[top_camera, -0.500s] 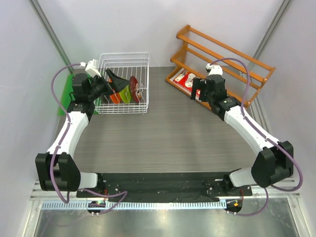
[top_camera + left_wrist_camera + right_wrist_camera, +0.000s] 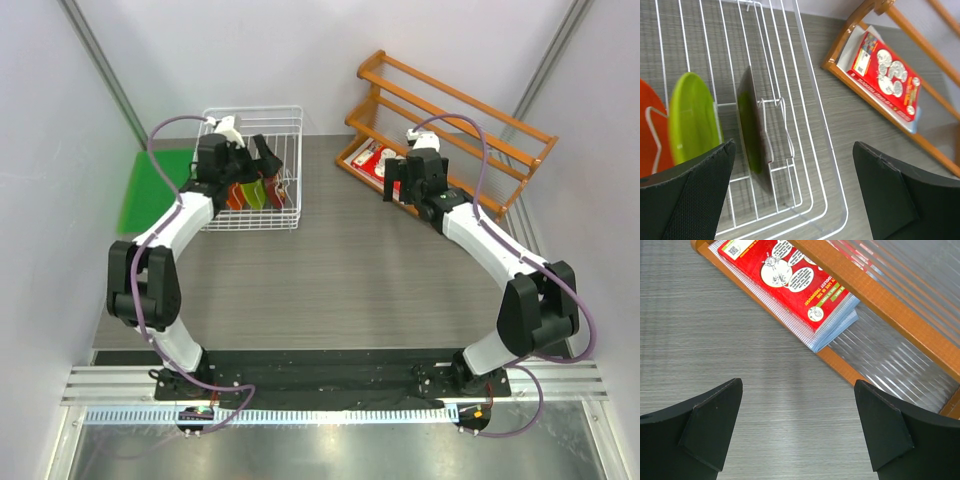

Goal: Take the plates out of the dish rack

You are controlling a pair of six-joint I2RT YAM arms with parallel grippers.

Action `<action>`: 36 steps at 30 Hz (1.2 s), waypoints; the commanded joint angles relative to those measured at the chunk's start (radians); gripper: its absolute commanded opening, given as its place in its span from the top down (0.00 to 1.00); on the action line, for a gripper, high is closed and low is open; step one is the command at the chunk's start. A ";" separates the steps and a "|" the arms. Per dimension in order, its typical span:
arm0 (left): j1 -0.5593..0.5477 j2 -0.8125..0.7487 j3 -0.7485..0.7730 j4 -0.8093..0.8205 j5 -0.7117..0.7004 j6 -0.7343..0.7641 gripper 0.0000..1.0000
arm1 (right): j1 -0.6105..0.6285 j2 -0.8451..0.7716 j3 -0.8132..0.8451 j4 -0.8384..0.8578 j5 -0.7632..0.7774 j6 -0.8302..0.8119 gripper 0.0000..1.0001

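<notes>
Plates [image 2: 692,117] stand on edge between thin white wires of the dish rack [image 2: 810,125], glossy lime beside dark red, seen close only from my left wrist, under my wide-open left tool [image 2: 794,150]. My right tool [image 2: 798,385], equally spread, hovers over the grained grey table [image 2: 715,340], facing a slatted wooden shelf [image 2: 880,295].

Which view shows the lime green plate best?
The left wrist view: the lime green plate is close and large, standing on edge in the dish rack. The top external view shows it only as a small sliver. The right wrist view does not show it.
</notes>
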 commanded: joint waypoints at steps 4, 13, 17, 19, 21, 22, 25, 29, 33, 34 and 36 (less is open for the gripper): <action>-0.105 0.042 0.086 -0.021 -0.323 0.127 0.00 | 0.001 -0.003 0.036 0.033 0.036 -0.032 0.00; -0.139 0.122 0.161 -0.085 -0.503 0.173 0.10 | 0.000 0.004 0.035 0.035 0.054 -0.038 0.00; -0.139 0.168 0.195 -0.110 -0.525 0.161 0.22 | -0.003 0.007 0.035 0.036 0.058 -0.035 0.00; -0.140 0.180 0.201 -0.102 -0.526 0.161 0.30 | -0.003 0.007 0.032 0.036 0.061 -0.033 0.00; -0.140 0.197 0.212 -0.105 -0.526 0.158 0.36 | -0.005 0.009 0.030 0.035 0.064 -0.032 0.00; -0.142 0.203 0.215 -0.108 -0.526 0.158 0.38 | -0.006 0.011 0.030 0.036 0.065 -0.033 0.00; -0.142 0.223 0.224 -0.126 -0.537 0.152 0.59 | -0.008 0.014 0.029 0.036 0.071 -0.032 0.00; -0.146 0.249 0.237 -0.145 -0.598 0.159 0.74 | -0.009 0.015 0.030 0.036 0.073 -0.027 0.00; -0.171 0.289 0.266 -0.175 -0.675 0.193 0.89 | -0.011 0.018 0.030 0.036 0.077 -0.024 0.00; -0.176 0.295 0.279 -0.180 -0.684 0.196 0.94 | -0.013 0.020 0.030 0.035 0.077 -0.024 0.00; -0.186 0.304 0.287 -0.189 -0.710 0.208 1.00 | -0.014 0.023 0.032 0.036 0.079 -0.024 0.00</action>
